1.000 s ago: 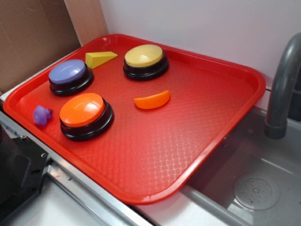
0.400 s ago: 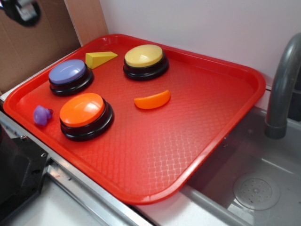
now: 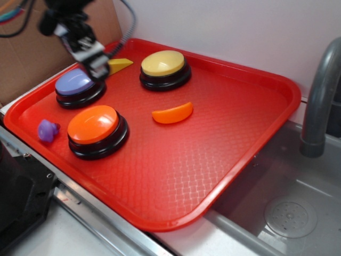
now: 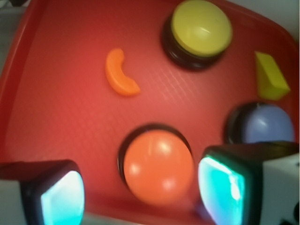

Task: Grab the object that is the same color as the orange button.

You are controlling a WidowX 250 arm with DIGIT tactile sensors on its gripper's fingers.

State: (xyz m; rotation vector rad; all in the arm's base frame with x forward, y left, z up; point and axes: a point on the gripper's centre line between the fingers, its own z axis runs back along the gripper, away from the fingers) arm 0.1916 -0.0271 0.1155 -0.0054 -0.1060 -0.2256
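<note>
On tray (image 3: 250, 80) — three buttons (image 3: 162, 63), one crescent (image 3: 172, 113)

Black arm (image 3: 66, 13), trailing cables (1 black, others coloured); gripper (image 4: 140, 192): 2 black-edged fingers (image 4: 61, 197), teal-glowing pads.

You're looking at a glossy plastic orange crescent (image 3: 172, 113) lying on a red plastic tray (image 3: 224, 154) textured in a fine grid.

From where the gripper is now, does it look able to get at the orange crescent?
Probably yes. The gripper hangs open above the orange button, and the orange crescent lies alone on bare tray, apart from the yellow button and orange button.
</note>
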